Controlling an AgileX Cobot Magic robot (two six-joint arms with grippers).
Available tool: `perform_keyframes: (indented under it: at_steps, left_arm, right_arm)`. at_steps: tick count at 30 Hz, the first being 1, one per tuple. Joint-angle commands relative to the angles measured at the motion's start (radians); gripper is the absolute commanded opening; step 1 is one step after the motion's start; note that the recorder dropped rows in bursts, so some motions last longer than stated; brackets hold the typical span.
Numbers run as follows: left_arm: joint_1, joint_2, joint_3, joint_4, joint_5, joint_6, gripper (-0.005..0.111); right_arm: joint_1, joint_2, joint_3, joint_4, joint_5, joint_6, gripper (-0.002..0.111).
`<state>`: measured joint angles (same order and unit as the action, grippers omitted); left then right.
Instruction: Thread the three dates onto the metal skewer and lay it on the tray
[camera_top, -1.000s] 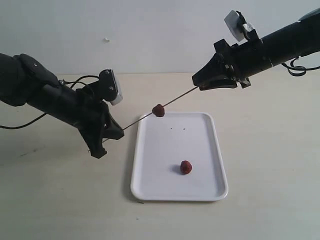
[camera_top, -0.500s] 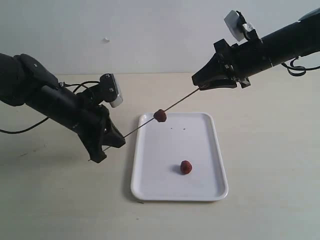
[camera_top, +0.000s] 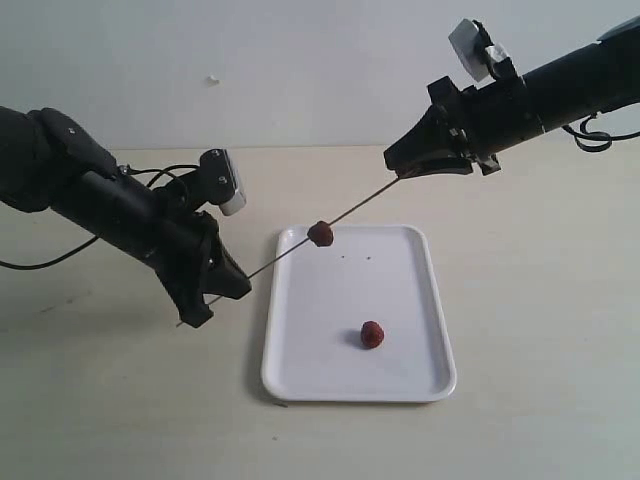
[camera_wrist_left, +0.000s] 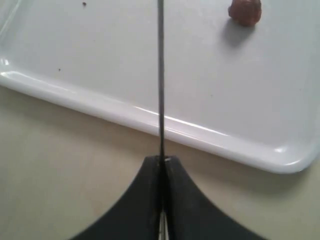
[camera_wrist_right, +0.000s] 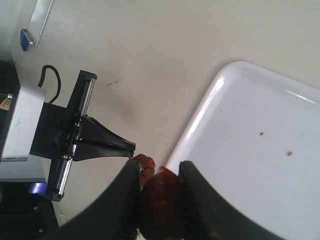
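- Clamping the lower end of the metal skewer (camera_top: 355, 206), the left gripper (camera_top: 232, 283) has both fingers pressed tight on the rod; the left wrist view shows no gap between them.
- Right gripper (camera_top: 395, 168): fingers parted only by the width of the gripped date (camera_wrist_right: 161, 205), which sits pinched between the two inner faces.
- The skewer's upper end runs in at the right gripper's tips. Whether the rod passes through the gripped date cannot be told from any view.
- The skewer is held in the air between the two grippers. It is straight and slants upward from the left gripper to the right gripper.
- Threaded date (camera_top: 320, 233): on the rod, roughly midway along the exposed length, and over the tray's back left corner as the exterior view shows it.
- Loose date (camera_top: 371, 334): lying on the tray floor in the front half, well apart from the skewer and from both grippers.
- Tray (camera_top: 330, 300): white, flat on the table (camera_top: 540, 300), with a few tiny dark specks on the back half of its floor.
- The left gripper is off the tray's left rim, over bare table. The right gripper is beyond the tray's back edge, raised well above the surface.
- Both arms are dark. Each carries a pale camera block near the wrist.
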<state>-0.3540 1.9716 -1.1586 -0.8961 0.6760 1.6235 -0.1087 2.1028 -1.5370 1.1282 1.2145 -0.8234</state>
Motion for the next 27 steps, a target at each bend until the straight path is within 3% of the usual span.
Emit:
perform_keyframes:
  at_steps: [1,6,13,21,27]
  left_arm:
    - [-0.005,-0.003,0.003,-0.006,0.009,-0.036,0.0]
    - [-0.005,-0.003,0.003,-0.006,0.046,-0.096,0.0]
    - [-0.005,-0.003,0.003,-0.006,0.123,-0.402,0.0]
    - [-0.005,-0.003,0.003,-0.04,0.143,-0.429,0.0]
    - [-0.005,-0.003,0.003,-0.169,0.185,-0.398,0.0]
  right_arm:
    - [0.003,-0.009,-0.006,0.017,0.007,-0.013,0.025]
    - [0.003,-0.009,-0.006,0.023,0.007,-0.009,0.025]
    - [0.003,-0.009,-0.006,0.092,0.007,-0.044,0.025]
    - [0.003,-0.009,-0.006,0.092,-0.007,-0.066,0.025]
    - [0.003,-0.009,-0.006,0.092,-0.009,-0.074,0.025]
